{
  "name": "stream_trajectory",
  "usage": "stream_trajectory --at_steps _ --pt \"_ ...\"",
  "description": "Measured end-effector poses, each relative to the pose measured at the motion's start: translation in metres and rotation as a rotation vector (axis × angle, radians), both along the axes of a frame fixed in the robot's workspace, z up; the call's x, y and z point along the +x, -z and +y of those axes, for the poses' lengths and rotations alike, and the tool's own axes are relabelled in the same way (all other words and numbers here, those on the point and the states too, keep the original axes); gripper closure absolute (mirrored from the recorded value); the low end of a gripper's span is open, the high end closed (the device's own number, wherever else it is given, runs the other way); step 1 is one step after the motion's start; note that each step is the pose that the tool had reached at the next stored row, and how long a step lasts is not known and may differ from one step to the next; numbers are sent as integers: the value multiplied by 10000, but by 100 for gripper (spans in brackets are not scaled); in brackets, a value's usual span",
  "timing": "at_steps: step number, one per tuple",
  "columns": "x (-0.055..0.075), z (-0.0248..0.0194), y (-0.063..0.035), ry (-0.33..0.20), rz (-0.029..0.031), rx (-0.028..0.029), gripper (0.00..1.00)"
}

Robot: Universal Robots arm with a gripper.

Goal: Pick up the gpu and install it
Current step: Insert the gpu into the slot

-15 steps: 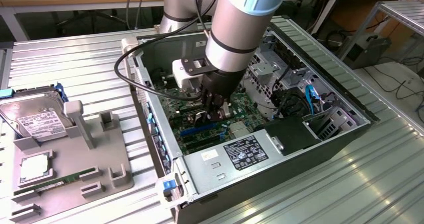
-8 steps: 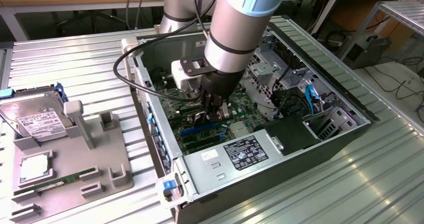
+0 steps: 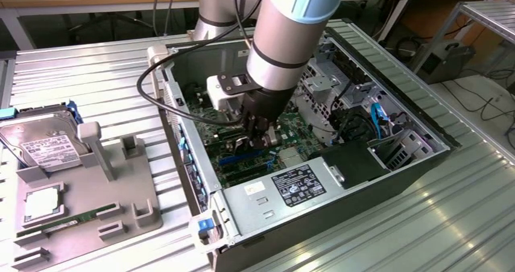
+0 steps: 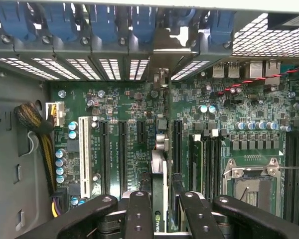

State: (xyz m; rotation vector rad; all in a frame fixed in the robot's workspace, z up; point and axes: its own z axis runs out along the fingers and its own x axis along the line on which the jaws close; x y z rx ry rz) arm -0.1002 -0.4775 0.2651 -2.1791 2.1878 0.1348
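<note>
Where the fingers (image 4: 139,214) clamp inward, the gpu (image 4: 158,191) stands edge-on between them.

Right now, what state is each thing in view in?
tool: shut on the gpu
gpu: held on edge over the motherboard slots, seating unclear
case: lying on its side, open
hard drive: flat on the tray
memory stick: lying on the tray
</note>
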Motion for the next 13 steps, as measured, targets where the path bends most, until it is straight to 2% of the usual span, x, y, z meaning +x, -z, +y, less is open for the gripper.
stream_trajectory --at_steps 3,9,13 --pt "0 5 13 -29 0 -13 74" --pt "-1 32 24 -154 3 -144 74" --pt "-2 41 28 -158 5 -165 74"
